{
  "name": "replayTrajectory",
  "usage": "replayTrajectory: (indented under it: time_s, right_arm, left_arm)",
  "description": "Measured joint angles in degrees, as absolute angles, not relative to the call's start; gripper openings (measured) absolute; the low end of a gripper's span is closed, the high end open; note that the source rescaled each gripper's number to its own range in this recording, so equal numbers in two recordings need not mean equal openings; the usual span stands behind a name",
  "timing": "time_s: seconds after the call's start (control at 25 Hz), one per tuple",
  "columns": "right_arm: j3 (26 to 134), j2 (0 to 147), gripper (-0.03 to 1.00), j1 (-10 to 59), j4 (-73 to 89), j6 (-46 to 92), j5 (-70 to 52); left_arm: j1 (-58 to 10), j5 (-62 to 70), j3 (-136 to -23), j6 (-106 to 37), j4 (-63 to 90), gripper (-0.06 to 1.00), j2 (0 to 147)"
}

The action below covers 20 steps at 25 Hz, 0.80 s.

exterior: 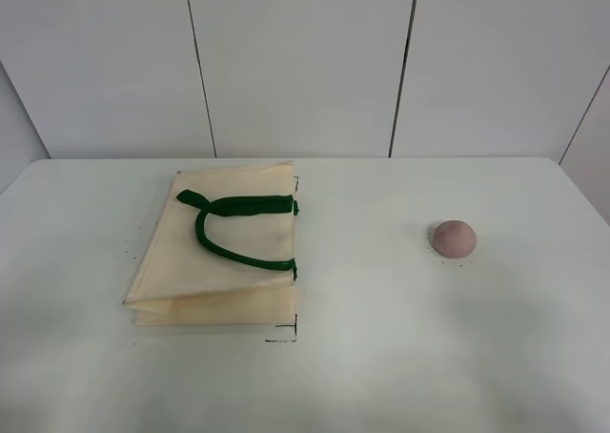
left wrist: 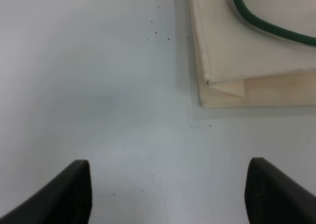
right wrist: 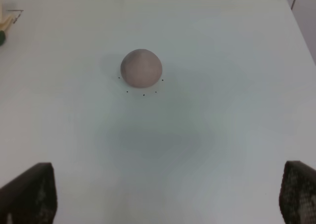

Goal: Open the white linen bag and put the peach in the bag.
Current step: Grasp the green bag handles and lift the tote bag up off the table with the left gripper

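Observation:
The white linen bag lies flat and folded on the left half of the table, its dark green handles looped on top. Its corner shows in the left wrist view. The peach, a small dull pink fruit, sits on the right half of the table; it also shows in the right wrist view. Neither arm shows in the exterior high view. My left gripper is open and empty over bare table beside the bag's corner. My right gripper is open and empty, some way short of the peach.
The white table has small black marks around the bag's corner and around the peach. A white panelled wall stands behind the table's far edge. The table's right edge is well away from the peach.

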<state>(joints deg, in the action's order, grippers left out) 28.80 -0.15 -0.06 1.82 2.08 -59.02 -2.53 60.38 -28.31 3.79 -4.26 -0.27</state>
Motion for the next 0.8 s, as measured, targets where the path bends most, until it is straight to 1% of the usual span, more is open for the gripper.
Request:
replayTrajectory:
  time_s: [0.48,0.6,0.8]
  right_arm:
    - [28.8,-0.15,1.0,-0.06,1.82,2.08,-59.02]
    - [28.8,-0.15,1.0,-0.06,1.82,2.08,-59.02]
    - [28.8,-0.15,1.0,-0.06,1.82,2.08,-59.02]
  left_arm:
    - [-2.53,60.33,-29.66,3.79,-4.45,1.0,0.94]
    - [-2.53,60.4,-33.98,3.79,-4.49,1.0,8.85]
    - [-2.53,60.34,-44.72,4.05,-4.49,1.0,30.76]
